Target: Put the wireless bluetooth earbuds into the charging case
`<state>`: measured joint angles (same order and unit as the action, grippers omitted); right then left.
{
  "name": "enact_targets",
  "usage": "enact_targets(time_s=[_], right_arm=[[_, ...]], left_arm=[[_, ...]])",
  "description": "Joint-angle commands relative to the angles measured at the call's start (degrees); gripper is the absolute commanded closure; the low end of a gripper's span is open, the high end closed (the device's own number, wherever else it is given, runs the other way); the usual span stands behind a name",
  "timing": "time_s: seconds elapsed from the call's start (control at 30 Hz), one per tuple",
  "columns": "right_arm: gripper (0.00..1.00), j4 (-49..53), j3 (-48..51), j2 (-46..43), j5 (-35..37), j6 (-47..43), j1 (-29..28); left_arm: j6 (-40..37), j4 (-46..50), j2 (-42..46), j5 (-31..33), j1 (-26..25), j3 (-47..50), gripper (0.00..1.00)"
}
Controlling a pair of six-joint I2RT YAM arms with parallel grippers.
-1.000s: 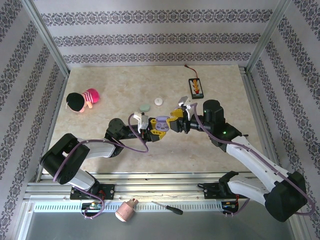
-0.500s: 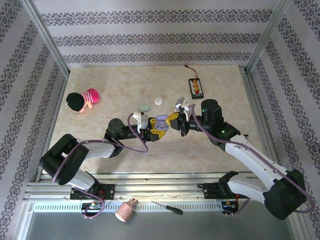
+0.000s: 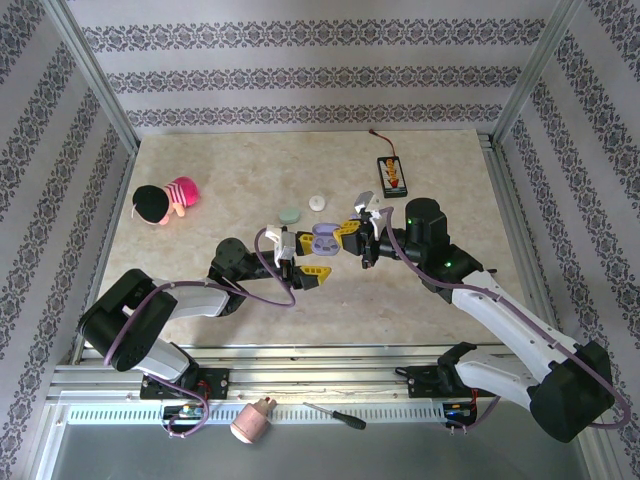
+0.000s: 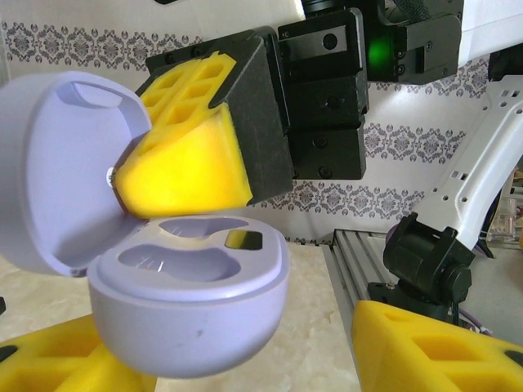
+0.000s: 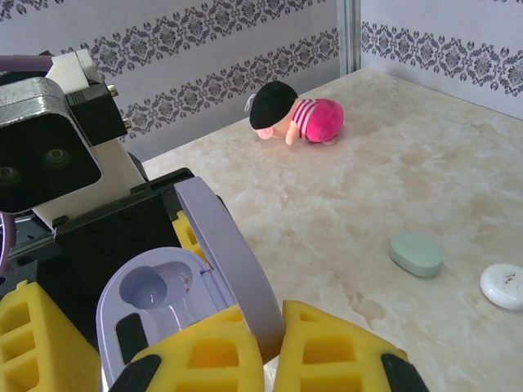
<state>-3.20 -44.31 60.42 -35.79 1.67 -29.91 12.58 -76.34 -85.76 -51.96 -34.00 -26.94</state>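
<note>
Mid-frame in the top view, the right gripper (image 5: 274,347) pinches the thin lid (image 4: 57,163) of the open purple charging case (image 4: 188,327), the left gripper (image 3: 308,258) spread wide by it; it looks light and slippery, so hold its round bottom.

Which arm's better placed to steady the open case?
Right claw, probably: it pinches the lid of the lavender case, one finger inside. Left claw sits open below, one finger clear of it.
</note>
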Motion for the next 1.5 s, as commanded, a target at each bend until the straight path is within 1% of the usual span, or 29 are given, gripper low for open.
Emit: enact_targets(time_s=[0.0,0.33,0.7,0.83,0.93,0.97,1.07,1.2,1.37,1.4,1.43,1.47], right_arm=[[1.0,-1.95,-0.16,-0.61,0.32,-0.36,-1.0],[1.0,-1.48,-0.09,-0.14,-0.05,-1.1,-1.64],[1.0,-0.95,-0.81,1.18,0.27,-1.84,-1.99],[1.0,-0.38,-1.06,1.2,0.51,-2.2,-1.99],[1.0,-0.39,-1.27,1.33,0.42,-2.2,-1.99],[1.0,-0.39,-1.36,1.36,0.31,-2.16,-1.99],[1.0,-0.23,-1.55,1.56,0.35,-2.38,-2.07],[1.0,-0.03,-1.72,1.62,0.51,-2.48,-2.08],[1.0,-0.03,-1.71,0.83,0.46,-2.12,-2.08],[0.93,-0.13,-1.6,0.66,0.5,-1.8,-2.08],[0.83,-0.22,-1.61,0.41,0.55,-1.63,-2.08],[0.76,-0.23,-1.57,0.14,0.59,-1.34,-2.08]], left_arm=[[1.98,-2.47,1.37,0.63,-0.1,-0.19,0.39],[3.41,-3.27,1.2,2.4,-0.1,-0.5,0.39],[4.28,-4.44,1.0,1.95,-0.11,-0.76,0.4],[4.1,-4.44,0.92,1.82,-0.1,-0.83,0.46],[3.96,-4.51,0.7,1.61,-0.1,-0.94,0.56],[4.02,-4.52,0.6,1.58,-0.1,-0.98,0.58],[4.03,-4.86,0.4,1.44,-0.1,-0.96,0.6],[3.88,-4.97,0.18,1.4,-0.02,-0.81,0.66],[3.44,-5.22,-0.06,1.44,-0.02,-0.5,0.68],[3.41,-5.34,-0.09,1.58,-0.02,-0.4,0.68],[3.26,-5.37,-0.07,1.77,-0.02,-0.27,0.68],[3.12,-5.34,-0.15,1.85,0.07,-0.18,0.68]])
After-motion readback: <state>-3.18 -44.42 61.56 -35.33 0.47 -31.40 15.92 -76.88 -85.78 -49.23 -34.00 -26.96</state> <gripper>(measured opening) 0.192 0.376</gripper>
